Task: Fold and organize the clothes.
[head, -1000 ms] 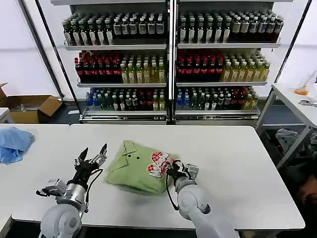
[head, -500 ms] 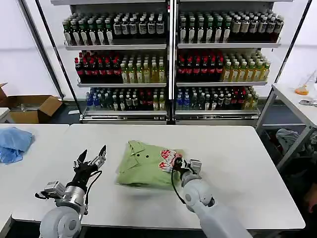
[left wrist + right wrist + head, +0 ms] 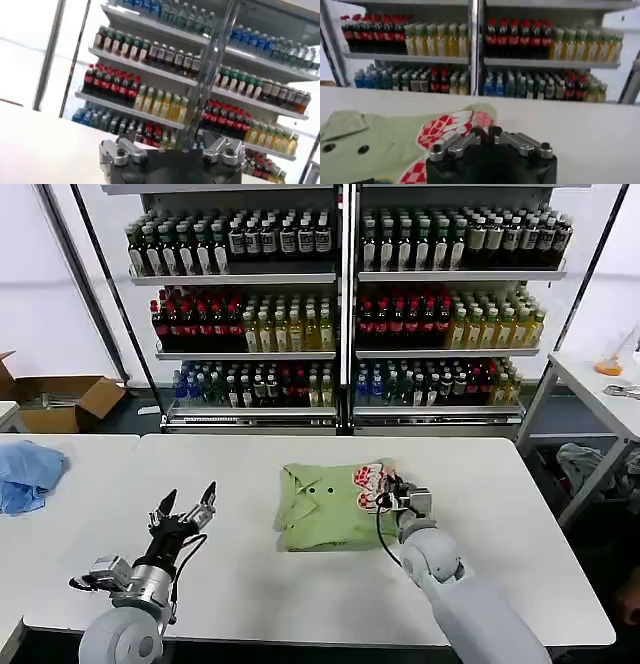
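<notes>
The folded shirt [image 3: 335, 506] lies just right of centre frame on the worktop [image 3: 500, 514]. My right jaws [image 3: 392, 496] are closed on its printed edge, so I judge I'm positioning it; next comes letting go cleanly. My left jaws [image 3: 185, 506], lower left, hang spread and empty. A cardboard box [image 3: 60, 402] sits far left, contents hidden.
</notes>
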Robot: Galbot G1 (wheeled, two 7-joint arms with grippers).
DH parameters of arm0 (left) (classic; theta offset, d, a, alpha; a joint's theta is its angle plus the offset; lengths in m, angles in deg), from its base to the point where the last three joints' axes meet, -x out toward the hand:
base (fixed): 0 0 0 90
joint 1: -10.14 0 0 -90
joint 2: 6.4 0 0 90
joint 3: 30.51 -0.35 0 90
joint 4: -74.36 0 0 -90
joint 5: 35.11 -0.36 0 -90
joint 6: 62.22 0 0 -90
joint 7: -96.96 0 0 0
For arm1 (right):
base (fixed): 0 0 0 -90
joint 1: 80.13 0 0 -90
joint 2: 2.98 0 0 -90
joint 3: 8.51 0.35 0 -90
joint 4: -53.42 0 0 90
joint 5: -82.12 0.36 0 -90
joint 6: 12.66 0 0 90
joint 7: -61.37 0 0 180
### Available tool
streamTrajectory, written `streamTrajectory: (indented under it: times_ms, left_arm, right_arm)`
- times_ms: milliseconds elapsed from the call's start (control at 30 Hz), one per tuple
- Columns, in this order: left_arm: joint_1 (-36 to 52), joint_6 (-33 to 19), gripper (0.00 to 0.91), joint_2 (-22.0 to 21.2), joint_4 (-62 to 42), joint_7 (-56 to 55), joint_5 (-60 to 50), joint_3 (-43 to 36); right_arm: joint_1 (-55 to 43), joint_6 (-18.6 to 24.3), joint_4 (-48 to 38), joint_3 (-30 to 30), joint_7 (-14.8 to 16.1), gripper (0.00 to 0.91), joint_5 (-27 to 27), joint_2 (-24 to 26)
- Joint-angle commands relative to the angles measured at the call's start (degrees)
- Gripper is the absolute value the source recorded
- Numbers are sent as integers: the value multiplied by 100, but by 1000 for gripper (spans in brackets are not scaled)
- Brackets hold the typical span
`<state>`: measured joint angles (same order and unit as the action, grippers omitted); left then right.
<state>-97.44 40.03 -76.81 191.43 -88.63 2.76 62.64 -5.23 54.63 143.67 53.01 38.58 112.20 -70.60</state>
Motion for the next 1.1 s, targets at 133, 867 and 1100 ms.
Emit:
streamTrajectory:
  times_ms: [133,867,1100]
  left_arm:
    - [-67,1,907,116,90,21,-263,-31]
    - [-49,7,907,245,43,64,-499,-137]
    - [-140,-33,907,177,122,77,-686,-194]
  right_arm:
    - [1150,1781,1053,832,461,907,-2074,422]
    - [4380,1890,3268,2839,974,907,-1651,100]
    - [4244,1760,3207,2792,777,907,-1873,106]
